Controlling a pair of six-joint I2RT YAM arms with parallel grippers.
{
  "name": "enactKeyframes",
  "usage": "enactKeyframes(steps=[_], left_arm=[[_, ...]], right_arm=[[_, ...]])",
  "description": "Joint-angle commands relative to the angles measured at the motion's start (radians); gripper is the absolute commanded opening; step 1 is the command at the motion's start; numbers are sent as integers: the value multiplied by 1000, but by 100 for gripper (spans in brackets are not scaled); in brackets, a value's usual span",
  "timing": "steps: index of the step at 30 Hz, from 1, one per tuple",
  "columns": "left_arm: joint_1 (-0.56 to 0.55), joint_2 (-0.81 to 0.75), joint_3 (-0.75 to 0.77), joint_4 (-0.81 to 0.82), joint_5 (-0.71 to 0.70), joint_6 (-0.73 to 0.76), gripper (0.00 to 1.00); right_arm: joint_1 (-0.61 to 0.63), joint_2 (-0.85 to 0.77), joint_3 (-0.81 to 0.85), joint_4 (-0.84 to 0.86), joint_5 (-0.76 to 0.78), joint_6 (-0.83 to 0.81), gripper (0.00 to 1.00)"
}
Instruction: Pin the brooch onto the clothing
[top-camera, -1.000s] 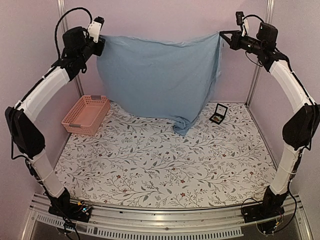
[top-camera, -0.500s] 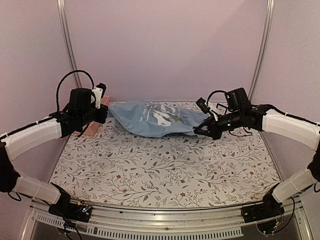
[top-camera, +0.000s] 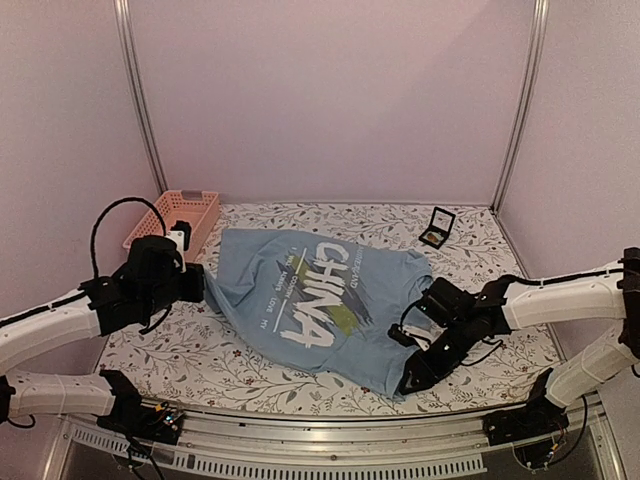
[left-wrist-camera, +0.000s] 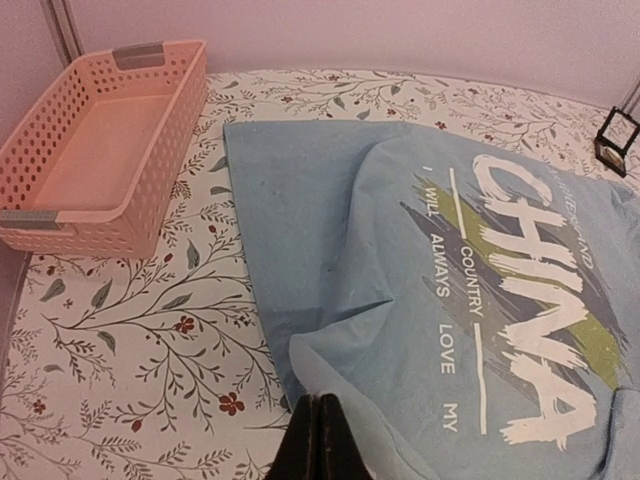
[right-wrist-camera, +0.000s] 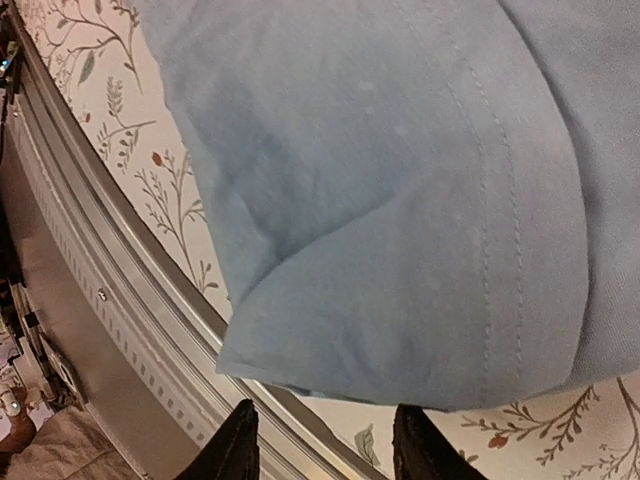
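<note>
The clothing (top-camera: 320, 300), a light blue T-shirt with white "CHINA" print, lies spread face up on the floral table, also seen in the left wrist view (left-wrist-camera: 450, 260). My left gripper (top-camera: 198, 285) is raised at the shirt's left edge. In its wrist view the gripper (left-wrist-camera: 317, 402) is shut, and a raised fold of cloth runs into its tips. My right gripper (top-camera: 408, 378) is at the shirt's near right corner, open (right-wrist-camera: 322, 418), with the hem (right-wrist-camera: 420, 380) lying just past its fingers and not between them. The brooch (top-camera: 432, 239) shows as an orange speck inside the open black case.
The small black hinged case (top-camera: 437, 227) stands open at the back right, also in the left wrist view (left-wrist-camera: 612, 142). A pink plastic basket (top-camera: 196, 203) sits at the back left (left-wrist-camera: 60, 225). The metal rail (right-wrist-camera: 110, 300) of the table's near edge runs under the right gripper.
Both arms came down and toward the near edge, laying the hanging shirt flat with its print up. The right gripper opened and let go of the hem; the left stayed shut.
</note>
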Motion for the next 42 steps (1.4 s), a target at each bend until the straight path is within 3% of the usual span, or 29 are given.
enactKeyframes(steps=[1, 5, 10, 13, 18, 21, 32, 38, 42], left_arm=[[-33, -8, 12, -56, -13, -34, 0], [-37, -39, -9, -57, -27, -35, 0], [-38, -64, -32, -48, -30, -28, 0], [-39, -66, -27, -48, -35, -14, 0], [-40, -66, -29, -38, -32, -4, 0], [-39, -60, -32, -28, -29, 5, 0], [-39, -46, -10, -29, -34, 28, 0], [-40, -57, 2, -63, -43, 21, 0], [-41, -81, -17, -136, -2, -67, 0]], right_arm=[[5, -12, 91, -208, 148, 169, 50], [4, -25, 162, -234, 263, 280, 55], [-16, 18, 174, -132, 332, 367, 40], [-21, 80, 191, -111, 309, 379, 38], [-22, 128, 187, -117, 332, 385, 49], [-22, 146, 201, -116, 348, 368, 48], [-23, 111, 212, -89, 259, 325, 0], [-52, 56, 243, -178, 296, 318, 0], [-80, -42, 154, -211, 275, 364, 0]])
